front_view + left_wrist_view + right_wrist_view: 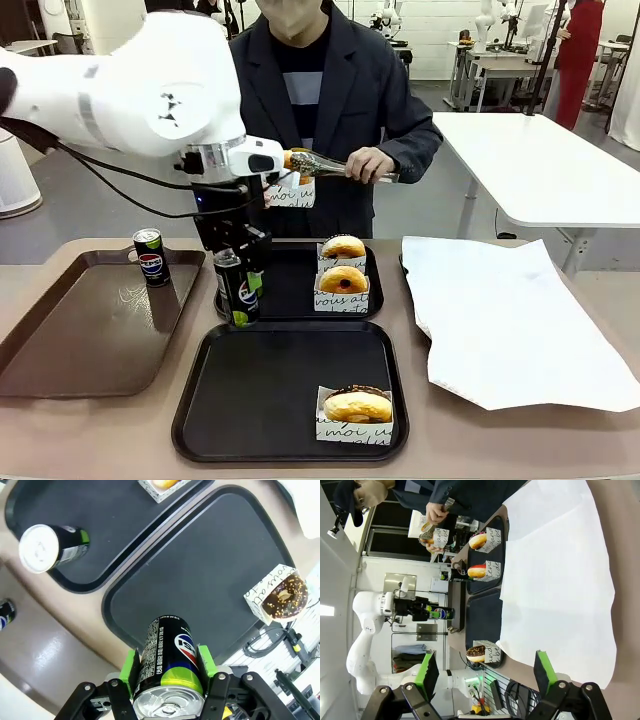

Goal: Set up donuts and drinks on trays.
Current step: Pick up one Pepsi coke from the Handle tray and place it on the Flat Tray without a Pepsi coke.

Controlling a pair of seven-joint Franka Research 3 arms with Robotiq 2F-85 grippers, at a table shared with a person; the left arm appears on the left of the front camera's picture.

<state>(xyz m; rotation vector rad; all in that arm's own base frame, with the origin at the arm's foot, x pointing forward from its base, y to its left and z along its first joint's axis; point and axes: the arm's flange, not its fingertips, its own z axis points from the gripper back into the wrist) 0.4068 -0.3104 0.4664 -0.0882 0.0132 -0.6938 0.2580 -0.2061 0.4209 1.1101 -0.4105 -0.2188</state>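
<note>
My left gripper [168, 666] is shut on a dark soda can [167, 642] with a green accent, held upright just above the far left corner of the near black tray [210, 570]. From the front, that gripper [240, 262] and can [238, 296] hang where the two black trays meet. A second can [47, 547] stands on the far tray [290, 300], which also holds two sleeved donuts [343, 247] [343, 280]. A chocolate-topped donut [357, 404] sits in the near tray [260, 400]. My right gripper [486, 672] is open and empty.
A Pepsi can [151, 257] stands on the large brown tray [90, 330] at left. White paper [510, 320] covers the table's right side. Across the table, the person's hand [370, 163] holds tongs [325, 166] with a donut [292, 158] above a paper sleeve [290, 194].
</note>
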